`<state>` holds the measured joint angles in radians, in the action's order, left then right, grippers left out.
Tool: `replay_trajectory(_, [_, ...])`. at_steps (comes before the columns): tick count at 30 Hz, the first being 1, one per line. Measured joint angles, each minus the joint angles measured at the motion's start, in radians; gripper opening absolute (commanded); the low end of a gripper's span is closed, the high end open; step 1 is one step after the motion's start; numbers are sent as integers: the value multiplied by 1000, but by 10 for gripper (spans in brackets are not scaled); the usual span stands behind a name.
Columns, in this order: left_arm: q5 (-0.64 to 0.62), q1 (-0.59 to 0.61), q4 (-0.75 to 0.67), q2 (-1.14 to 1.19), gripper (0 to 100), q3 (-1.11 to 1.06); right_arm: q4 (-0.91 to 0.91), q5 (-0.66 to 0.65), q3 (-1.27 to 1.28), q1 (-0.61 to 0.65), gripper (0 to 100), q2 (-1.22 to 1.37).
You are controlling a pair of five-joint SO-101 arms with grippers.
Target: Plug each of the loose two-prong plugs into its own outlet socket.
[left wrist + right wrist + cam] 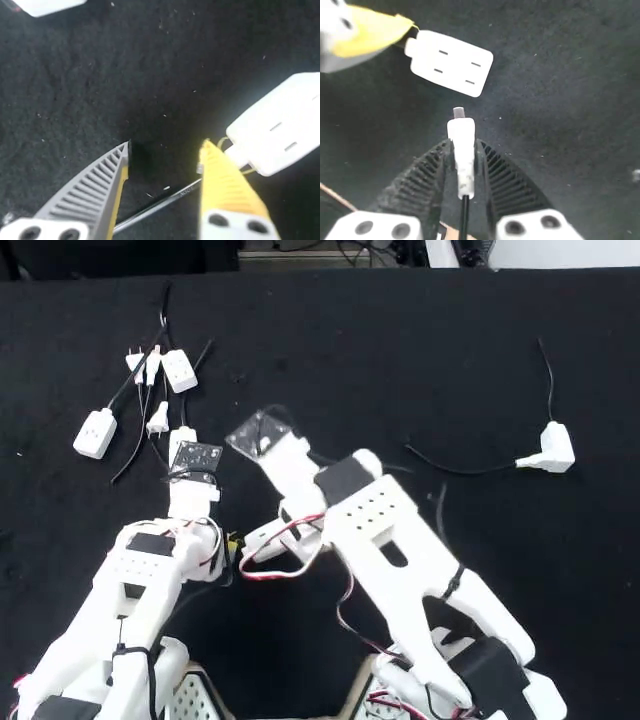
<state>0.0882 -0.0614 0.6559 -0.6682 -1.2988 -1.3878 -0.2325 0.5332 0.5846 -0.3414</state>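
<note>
In the right wrist view my right gripper point(463, 150) is shut on a white two-prong plug point(461, 135). Its prongs point at a white outlet socket point(451, 63) a short way ahead, slots facing up. The left gripper's yellow finger point(367, 30) rests at that socket's cable end. In the left wrist view my left gripper point(165, 155) stands open over the black cloth. Its yellow finger point(222, 185) is against the neck of the same socket point(280, 125), and a black cable point(160, 202) runs between the fingers. From above, both grippers point(195, 462) point(258, 435) meet near this socket point(183, 438).
Two more white sockets point(95, 433) point(178, 370) and several small plugs point(158, 418) with black cables lie at the back left. Another white socket with a plug point(552, 450) in it lies far right. A black cloth point(400, 360) covers the table.
</note>
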Motion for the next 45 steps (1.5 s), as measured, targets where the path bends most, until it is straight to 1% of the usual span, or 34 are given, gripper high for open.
replay_trajectory(3, [0, 0, -3, 0, 181, 0, -29, 32, -84, 0, 10, 60])
replay_trajectory(9, [0, 0, -23, 2, 182, -2, -58, 83, -242, 0, 10, 287])
replay_trajectory(13, [-3, 0, -23, 2, 182, -2, -129, 133, -382, -2, 10, 428])
replay_trajectory(17, [-43, 29, -26, 2, 183, -2, -199, 166, -491, -6, 10, 539])
replay_trajectory(20, [-54, 43, -29, 2, 234, -2, -226, 175, -542, -6, 10, 585])
replay_trajectory(22, [-57, 49, -29, 2, 259, -2, -230, 178, -552, -6, 10, 591])
replay_trajectory(36, [-57, 51, -29, 2, 259, -2, -230, 163, -563, -6, 10, 601])
replay_trajectory(45, [-57, 51, -29, 2, 259, -2, -138, 150, -503, -6, 10, 600])
